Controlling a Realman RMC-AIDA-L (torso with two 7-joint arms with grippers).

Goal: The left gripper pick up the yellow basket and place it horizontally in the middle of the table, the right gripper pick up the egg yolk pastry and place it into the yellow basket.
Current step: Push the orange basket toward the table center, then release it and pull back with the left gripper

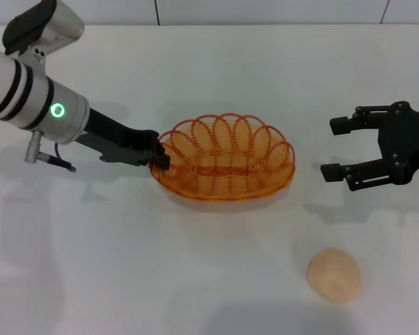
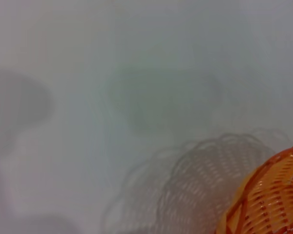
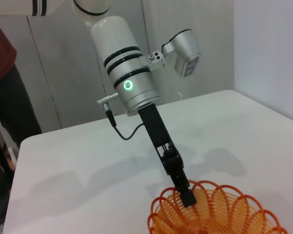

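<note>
Left hand (image 1: 159, 155) is clamped on the yellow basket (image 1: 227, 160) rim mid-frame; that thin grip could tip it. Right hand (image 1: 339, 148) gapes, pastry (image 1: 334, 275) lower right.

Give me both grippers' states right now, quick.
Left gripper: shut on the basket rim at its left end.
Right gripper: open, empty, right of the basket; the pastry lies untouched on the table.

White table (image 1: 195, 84), pale panelled wall (image 3: 185, 19)
</note>
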